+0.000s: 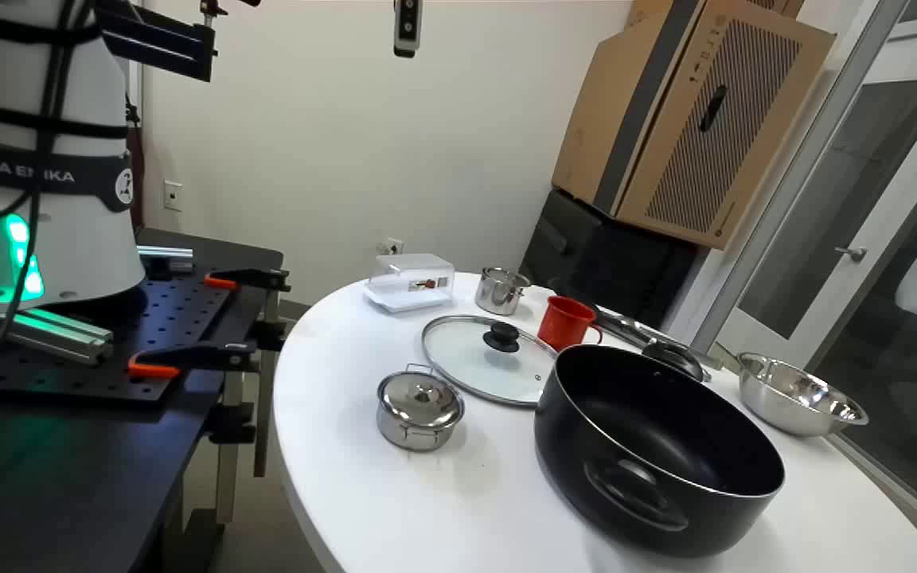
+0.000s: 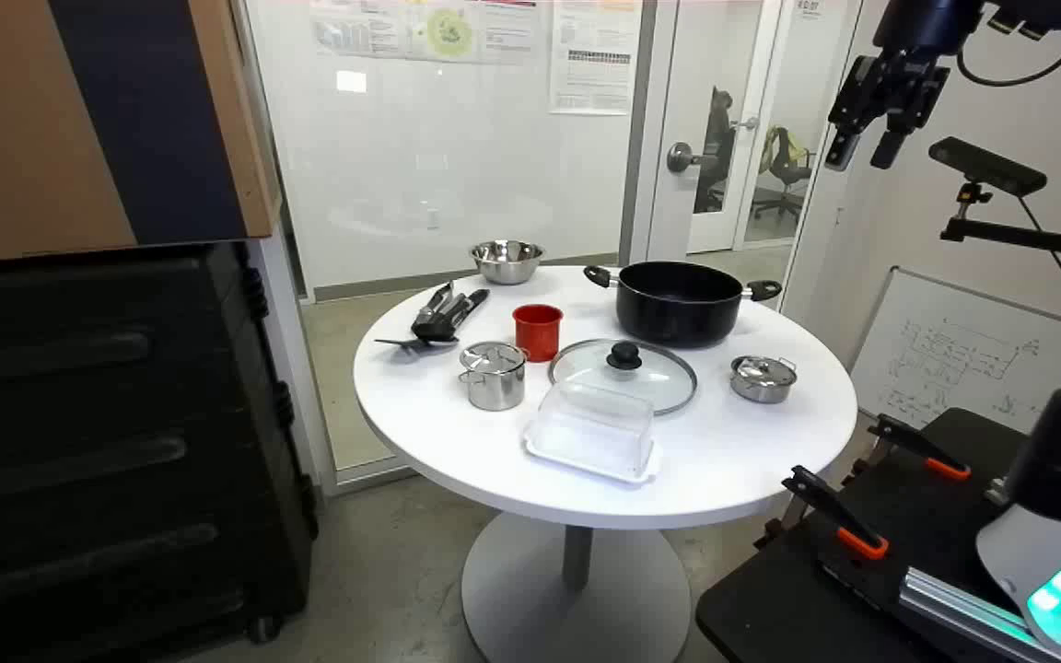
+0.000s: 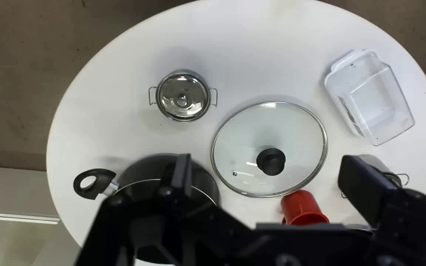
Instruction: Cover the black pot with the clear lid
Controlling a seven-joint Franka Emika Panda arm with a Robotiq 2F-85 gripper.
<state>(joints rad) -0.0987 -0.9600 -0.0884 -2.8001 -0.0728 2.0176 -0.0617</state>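
One job for now, judging by the layout: grab the clear lid (image 3: 268, 133) by its black knob (image 3: 271, 162). Best to come straight down, slow, centred on the knob, and stop short of pressing into the glass. Then pinch firmly, lift level, and get well above the wall of the black pot (image 1: 657, 461) before swinging across. Careful around the red mug (image 3: 302, 207) too, right by the lid's rim and probably easy to bump.

As for the gripper (image 2: 865, 153): jaws wide apart, nothing pinched, way up above the table (image 2: 733, 465) in an exterior view. Lid: flat on the table, knob up, just beside the uncovered pot. In the wrist view, knob pretty much mid-gap between the fingers, but really far down under the tips, no contact. Can't tell about being truly plumb, so maybe recheck on the way down.
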